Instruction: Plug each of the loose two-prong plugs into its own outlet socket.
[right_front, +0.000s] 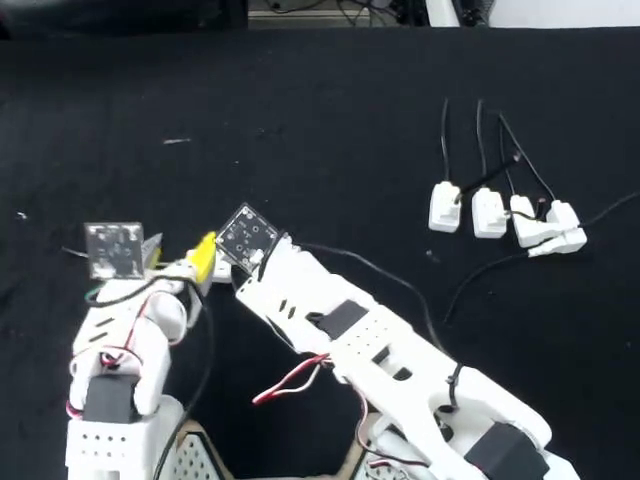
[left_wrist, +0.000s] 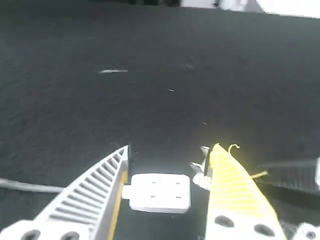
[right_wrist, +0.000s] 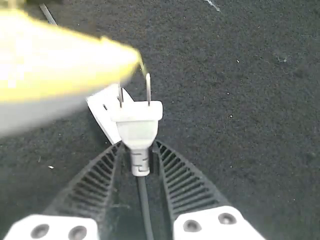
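You have both grippers meeting at about 9 o'clock on the black table (right_front: 300, 120) in the high view, the left arm coming up from 7 o'clock and the right arm slanting in from 5 o'clock. Your right gripper (right_wrist: 137, 146) has its black fingers pressed in on the two-prong plug (right_wrist: 137, 122), pinching the ribbed neck just below its white body; the two prongs point straight away from the wrist and the black cord (right_wrist: 144, 200) runs back between the fingers. Your left gripper (left_wrist: 171, 147) has its fingers spread on either side of the white outlet socket (left_wrist: 157, 191), which lies slot-face up. The white finger (left_wrist: 95, 185) touches the socket's side, while a dark gap shows between the socket and the yellow finger (left_wrist: 232, 180). In the right wrist view the socket sits tilted just behind the plug, beside one prong, and the prongs are outside its slots. Well apart, at 3 o'clock in the high view, a row of white connector pieces (right_front: 489, 213) lies with black cords trailing toward 12 o'clock; you cannot tell plugs from sockets there.
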